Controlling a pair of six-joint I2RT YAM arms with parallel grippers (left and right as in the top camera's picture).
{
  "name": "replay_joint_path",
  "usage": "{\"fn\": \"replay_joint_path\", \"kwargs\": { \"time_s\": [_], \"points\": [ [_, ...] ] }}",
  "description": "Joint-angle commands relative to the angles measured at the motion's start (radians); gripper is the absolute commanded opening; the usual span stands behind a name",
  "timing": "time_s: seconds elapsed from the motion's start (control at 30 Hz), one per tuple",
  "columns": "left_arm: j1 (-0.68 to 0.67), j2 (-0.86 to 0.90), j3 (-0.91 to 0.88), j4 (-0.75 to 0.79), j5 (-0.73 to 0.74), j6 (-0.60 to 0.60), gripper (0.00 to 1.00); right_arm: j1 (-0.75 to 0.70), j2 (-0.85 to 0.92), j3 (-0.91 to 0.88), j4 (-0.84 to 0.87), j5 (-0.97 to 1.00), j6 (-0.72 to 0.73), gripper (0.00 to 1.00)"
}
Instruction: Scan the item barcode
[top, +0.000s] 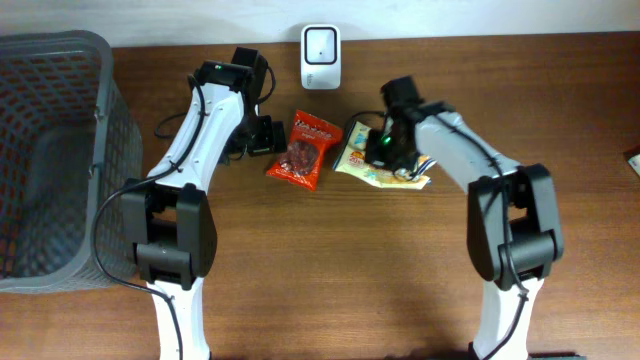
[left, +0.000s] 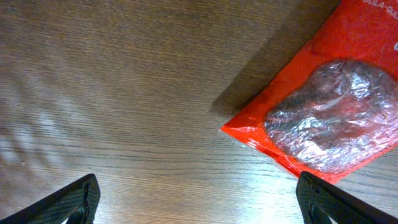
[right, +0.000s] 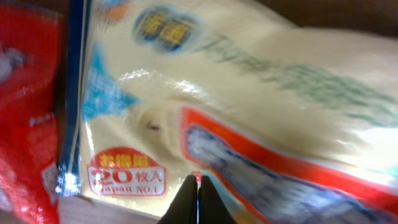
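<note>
The right pincer is closed tight, tips down on the cream packet; whether it pinches the film I cannot tell. That packet lies on the tabletop, just beside the red packet. The left pincer gapes wide over bare wood beside the red one. The scanner stands behind, the basket far left.
</note>
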Motion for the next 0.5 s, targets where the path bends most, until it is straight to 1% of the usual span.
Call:
{"fn": "replay_joint_path", "kwargs": {
  "time_s": [0.0,0.03,0.07,0.1,0.17,0.23,0.3,0.4,0.43,0.47],
  "points": [
    [0.003,-0.002,0.008,-0.001,-0.010,-0.002,0.99,-0.078,0.007,0.200,-0.128,0.026,-0.065,0.04],
    [0.003,-0.002,0.008,-0.001,-0.010,-0.002,0.99,-0.106,0.007,0.294,-0.211,0.048,-0.146,0.04],
    [0.003,-0.002,0.008,-0.001,-0.010,-0.002,0.99,-0.124,0.007,0.343,-0.259,0.095,-0.218,0.04],
    [0.003,-0.002,0.008,-0.001,-0.010,-0.002,0.99,-0.133,0.007,0.348,-0.277,0.139,-0.265,0.04],
    [0.003,-0.002,0.008,-0.001,-0.010,-0.002,0.99,-0.140,0.013,0.333,-0.311,0.179,-0.283,0.04],
    [0.003,-0.002,0.008,-0.001,-0.010,-0.002,0.99,-0.139,0.019,0.264,-0.313,0.156,-0.282,0.04],
    [0.003,-0.002,0.008,-0.001,-0.010,-0.002,0.99,-0.133,0.019,0.155,-0.296,0.144,-0.282,0.04],
    [0.003,-0.002,0.008,-0.001,-0.010,-0.002,0.99,-0.132,0.019,0.000,-0.224,0.106,-0.282,0.04],
    [0.003,-0.002,0.008,-0.001,-0.010,-0.002,0.99,-0.132,0.019,-0.036,-0.228,0.082,-0.282,0.04],
    [0.003,-0.002,0.008,-0.001,-0.010,-0.002,0.99,-0.132,0.019,-0.060,-0.288,0.042,-0.282,0.04]
  ]
}}
